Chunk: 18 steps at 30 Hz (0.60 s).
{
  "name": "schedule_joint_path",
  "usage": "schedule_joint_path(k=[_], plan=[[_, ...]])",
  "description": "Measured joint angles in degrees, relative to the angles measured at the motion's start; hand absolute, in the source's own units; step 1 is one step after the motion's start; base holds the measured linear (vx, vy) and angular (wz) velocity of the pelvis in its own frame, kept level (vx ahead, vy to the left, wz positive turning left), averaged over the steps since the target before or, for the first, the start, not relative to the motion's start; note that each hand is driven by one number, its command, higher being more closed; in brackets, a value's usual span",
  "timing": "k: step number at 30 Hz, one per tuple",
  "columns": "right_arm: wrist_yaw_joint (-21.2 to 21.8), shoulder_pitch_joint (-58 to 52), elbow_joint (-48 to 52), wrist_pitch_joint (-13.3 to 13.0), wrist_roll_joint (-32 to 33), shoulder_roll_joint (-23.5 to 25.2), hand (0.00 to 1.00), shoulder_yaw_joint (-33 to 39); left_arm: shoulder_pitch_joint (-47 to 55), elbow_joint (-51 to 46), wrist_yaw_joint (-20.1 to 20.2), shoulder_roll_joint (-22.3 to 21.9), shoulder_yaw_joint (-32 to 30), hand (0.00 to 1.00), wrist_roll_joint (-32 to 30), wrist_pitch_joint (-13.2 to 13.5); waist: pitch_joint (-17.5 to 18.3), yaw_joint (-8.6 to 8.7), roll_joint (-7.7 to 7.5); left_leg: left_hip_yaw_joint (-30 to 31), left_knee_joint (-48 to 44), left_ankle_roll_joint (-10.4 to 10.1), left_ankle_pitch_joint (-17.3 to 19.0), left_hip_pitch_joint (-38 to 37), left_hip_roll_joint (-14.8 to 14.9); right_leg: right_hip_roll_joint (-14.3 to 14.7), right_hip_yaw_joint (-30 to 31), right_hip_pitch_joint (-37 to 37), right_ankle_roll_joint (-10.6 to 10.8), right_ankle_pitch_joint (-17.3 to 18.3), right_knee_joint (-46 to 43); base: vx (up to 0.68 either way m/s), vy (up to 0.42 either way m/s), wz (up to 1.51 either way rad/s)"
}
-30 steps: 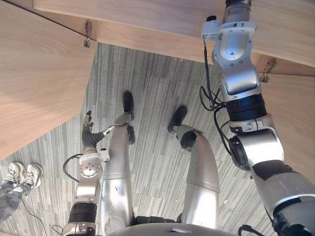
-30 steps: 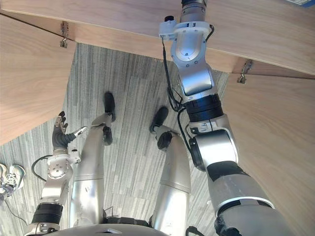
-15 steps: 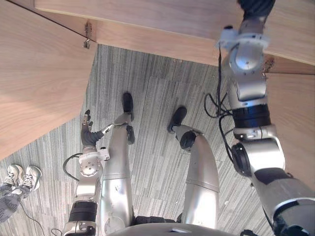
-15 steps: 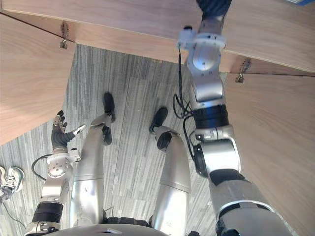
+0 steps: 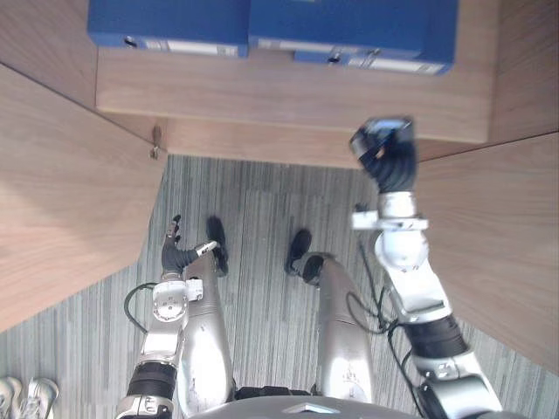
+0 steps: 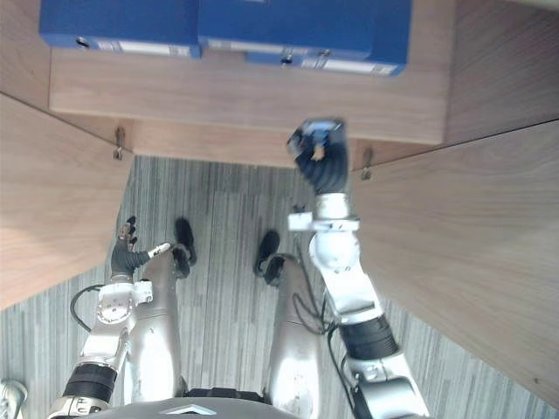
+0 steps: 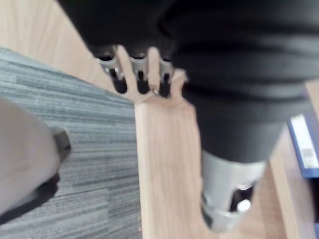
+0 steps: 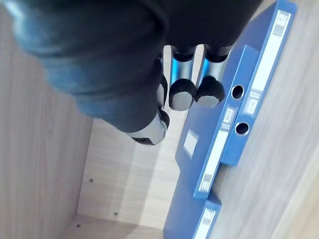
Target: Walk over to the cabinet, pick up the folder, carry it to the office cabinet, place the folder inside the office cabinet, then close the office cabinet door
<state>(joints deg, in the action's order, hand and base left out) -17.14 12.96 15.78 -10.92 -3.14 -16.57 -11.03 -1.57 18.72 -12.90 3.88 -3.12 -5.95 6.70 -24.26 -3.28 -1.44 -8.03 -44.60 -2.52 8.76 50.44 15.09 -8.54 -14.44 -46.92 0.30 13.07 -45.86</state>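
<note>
Far out past the left hand, a pair of pale shoes [image 5: 24, 394] sits on the grey striped carpet [image 5: 262, 209]. Next, the left cabinet door [image 5: 61, 201] stands wide open, just outboard of that hand. The left hand [image 5: 175, 250] itself hangs low at the robot's side, fingers [image 7: 121, 82] loose and fairly straight, nothing in them at all. Moving across now: there's the cabinet shelf [image 5: 288, 96], ahead of both hands and lower than the right one. On it lie the blue folders [image 5: 349, 24], flat, spines facing outward. One sits off toward the left hand's side and the others overlap straight beyond the right hand. And here's the right hand [image 5: 389, 159], raised in front of the shelf's front edge. Its fingers [image 8: 182, 93] are curled in toward the thumb [image 8: 148, 130], balled up around nothing. The folders lie past its knuckles, apart from it, no contact. Outboard of that hand, the right cabinet door [image 5: 498, 253] stands open too.
</note>
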Motion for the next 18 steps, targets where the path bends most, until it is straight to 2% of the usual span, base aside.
schedule_joint_path(k=[4, 6, 7, 10, 12, 16, 17, 18], plan=[[4.38, -9.69, -1.3, -1.0, -0.25, 4.17, 1.0, -2.77, 2.95, 3.54, 0.86, -0.01, 1.02, 0.0, -1.71, -0.15, 4.58, 0.45, -1.44, -1.78, 1.36, 0.22, 2.02, -7.8, 0.45, 0.77, 1.13, 7.34, 0.99, 0.2, 3.43, 0.09, 0.047, -0.17], [6.78, -14.95, -6.13, -1.35, -1.85, 7.07, 1.0, -3.45, 4.79, 6.33, 1.09, -0.35, 1.08, 0.0, -2.65, -0.39, 7.7, 1.28, -2.02, -3.07, 4.12, 0.2, 2.34, -12.91, 0.18, 1.02, 1.27, 12.37, 1.72, -0.61, 7.32, 0.14, 0.064, -0.11], [7.03, -15.8, -7.71, -1.35, -2.01, 7.73, 1.0, -3.46, 5.0, 7.09, 1.09, -0.36, 1.11, 0.0, -3.07, -0.47, 8.18, 1.37, -2.15, -3.35, 4.95, 0.19, 2.35, -14.29, -0.02, 1.07, 1.41, 13.66, 1.74, -0.97, 8.38, 0.14, 0.064, -0.09], [8.36, -18.85, -17.94, -0.56, -4.17, 10.41, 1.0, -3.27, 5.85, 11.37, 1.12, -0.09, 2.17, 0.0, -3.32, -0.58, 10.49, 1.81, -2.22, -4.93, 9.34, -0.05, 2.03, -20.16, -0.56, 1.94, 2.22, 19.34, 2.04, -3.4, 14.61, 0.14, 0.077, -0.18], [8.52, -19.32, -28.46, 0.39, -6.74, 11.92, 1.0, -2.53, 5.71, 15.34, 1.2, 0.6, 2.9, 0.0, -3.42, -0.68, 12.36, 2.43, -2.09, -6.16, 14.42, -0.31, 0.56, -24.21, -1.62, 2.46, 2.81, 23.38, 2.57, -6.04, 21.02, 0.12, 0.062, -0.12], [8.39, -18.2, -43.33, 2.39, -9.17, 12.66, 1.0, 0.73, 5.64, 19.89, 1.23, 1.11, 3.16, 0.0, -4.41, -0.69, 13.9, 3.65, -1.61, -7.78, 22.36, -0.27, -2.51, -29.99, -3.54, 3.11, 3.34, 29.87, 3.27, -11.17, 31.98, 0.12, 0.037, -0.09], [8.31, -17.8, -47.6, 2.89, -9.83, 12.66, 0.0, 2.01, 5.72, 21.11, 1.33, 1.28, 3.22, 0.0, -4.42, -0.7, 14.18, 3.84, -1.56, -8.48, 25.02, -0.19, -3.65, -32.14, -4.4, 3.22, 3.85, 32.23, 3.49, -13.13, 35.89, 0.09, 0.032, -0.13], [8.28, -17.61, -49.22, 3.13, -10.11, 12.67, 0.0, 2.77, 5.74, 21.55, 1.4, 1.34, 3.21, 0.0, -4.41, -0.7, 14.32, 3.89, -1.54, -8.98, 26.34, -0.2, -4.19, -33.22, -4.76, 3.34, 4.22, 33.31, 3.62, -14.04, 37.54, 0.11, 0.027, -0.23]])
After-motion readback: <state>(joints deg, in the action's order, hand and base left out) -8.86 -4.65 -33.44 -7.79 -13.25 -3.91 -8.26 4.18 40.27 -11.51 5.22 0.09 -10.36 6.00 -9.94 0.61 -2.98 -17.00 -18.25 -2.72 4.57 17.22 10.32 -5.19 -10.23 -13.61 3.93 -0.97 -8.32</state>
